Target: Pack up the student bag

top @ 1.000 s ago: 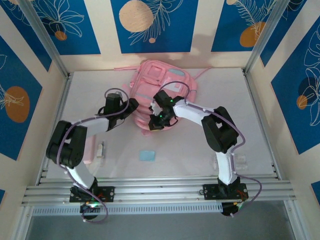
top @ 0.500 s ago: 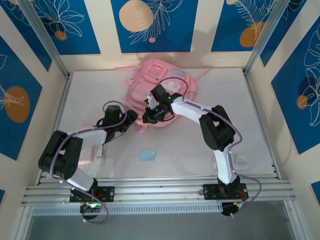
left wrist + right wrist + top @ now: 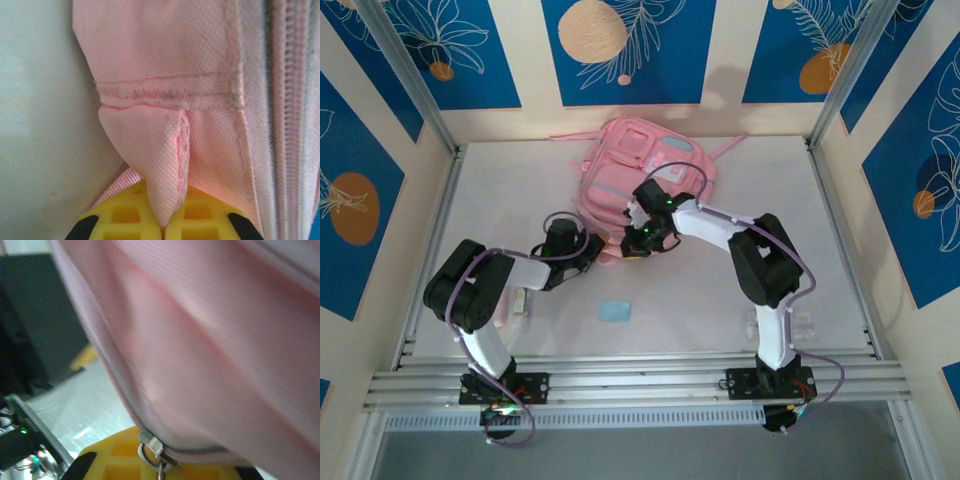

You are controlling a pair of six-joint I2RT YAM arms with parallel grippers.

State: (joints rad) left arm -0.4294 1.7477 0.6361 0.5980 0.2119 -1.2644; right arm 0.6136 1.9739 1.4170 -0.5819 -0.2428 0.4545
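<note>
Near edge of student bag [image 3: 645, 165] met both grippers. Left gripper [image 3: 162, 227], forearm low, pinched its fabric tab [image 3: 160, 160]. Right gripper [image 3: 638, 243], elbow bent: nearly closed at the bag's edge.

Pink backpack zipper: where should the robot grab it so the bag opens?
Probably the small metal zipper pull dangling at the edge of the pink backpack. It sticks out free of the soft fabric, so the right gripper, just beneath it, could pinch it from below. The left gripper is shut on a corner fabric tab, which should hold the bag steady.
</note>
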